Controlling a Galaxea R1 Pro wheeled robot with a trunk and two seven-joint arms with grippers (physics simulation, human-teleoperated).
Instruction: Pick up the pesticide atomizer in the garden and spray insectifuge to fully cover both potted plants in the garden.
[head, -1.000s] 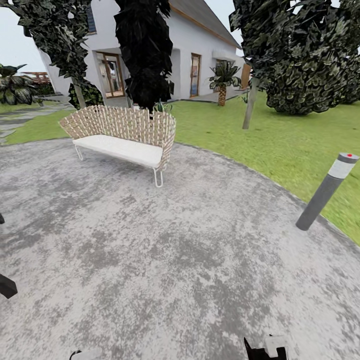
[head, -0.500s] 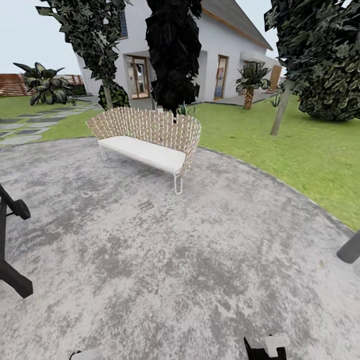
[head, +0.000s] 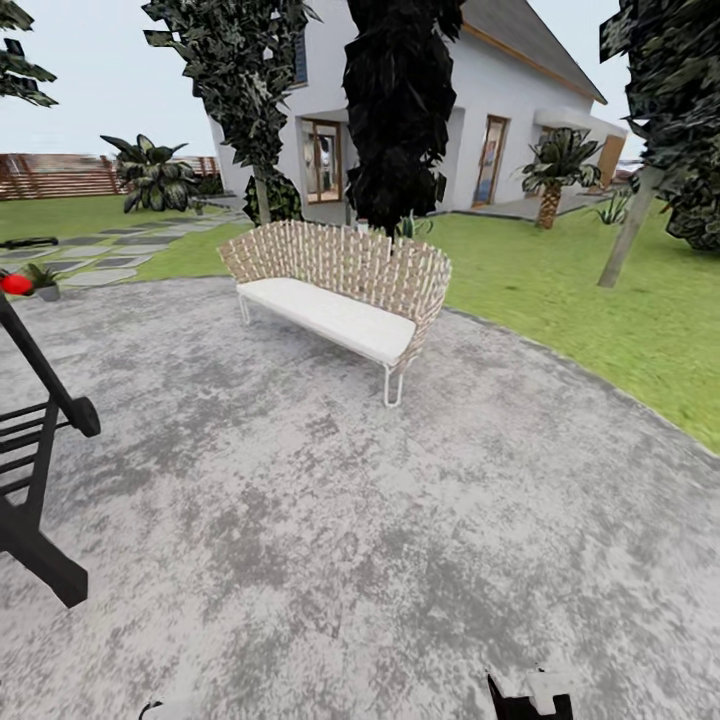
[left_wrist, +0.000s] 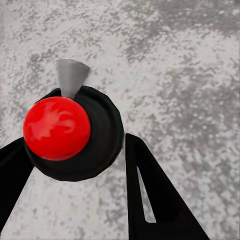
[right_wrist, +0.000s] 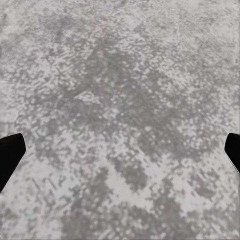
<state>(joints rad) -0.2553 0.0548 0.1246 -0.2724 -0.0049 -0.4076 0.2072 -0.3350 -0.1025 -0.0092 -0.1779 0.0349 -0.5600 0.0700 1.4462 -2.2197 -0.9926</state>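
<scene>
Bench (head: 340, 285): centre of the grey patio (head: 330, 540), house (head: 450, 110) behind.
Potted plant (head: 42, 280): far left edge.
Left hand (left_wrist: 75, 170): grip unclear.
Right hand (right_wrist: 120, 150): wide open, empty.

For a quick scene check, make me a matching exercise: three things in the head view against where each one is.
Things:
1. woven bench
2. potted plant
3. palm tree

Places:
A. by the house, far right across the lawn
B. on the paved patio, near its far edge
C. far left, at the patio's edge by the stepping stones

Pairs: 1-B, 2-C, 3-A
</scene>
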